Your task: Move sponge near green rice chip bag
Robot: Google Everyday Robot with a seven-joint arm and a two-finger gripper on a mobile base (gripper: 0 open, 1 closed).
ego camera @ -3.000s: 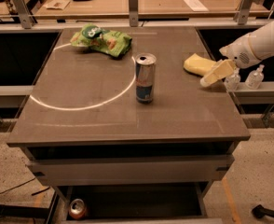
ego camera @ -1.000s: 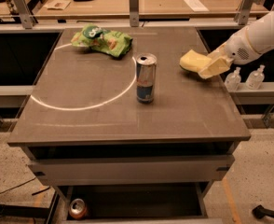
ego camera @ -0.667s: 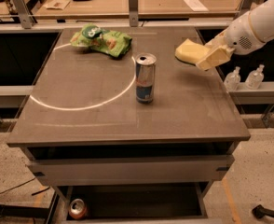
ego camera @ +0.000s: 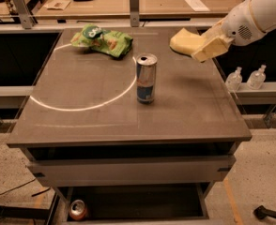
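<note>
The pale yellow sponge (ego camera: 184, 40) is lifted above the table's back right part, held at its right end by my gripper (ego camera: 208, 47). The cream fingers (ego camera: 214, 45) are shut on the sponge. The white arm (ego camera: 257, 13) comes in from the upper right. The green rice chip bag (ego camera: 103, 40) lies at the back left of the table, a good way left of the sponge. A silver-and-blue drink can (ego camera: 146, 78) stands upright near the middle, between the two.
The grey table (ego camera: 81, 125) bears a white curved line. Two small bottles (ego camera: 246, 78) stand on a shelf to the right. A wooden bench with a metal post (ego camera: 134, 6) runs behind. A can (ego camera: 78, 209) lies on the lower shelf.
My gripper took hold of the sponge on the table's right edge, lifted it off the surface and carried it up and to the left. The bag and the can have not moved.
</note>
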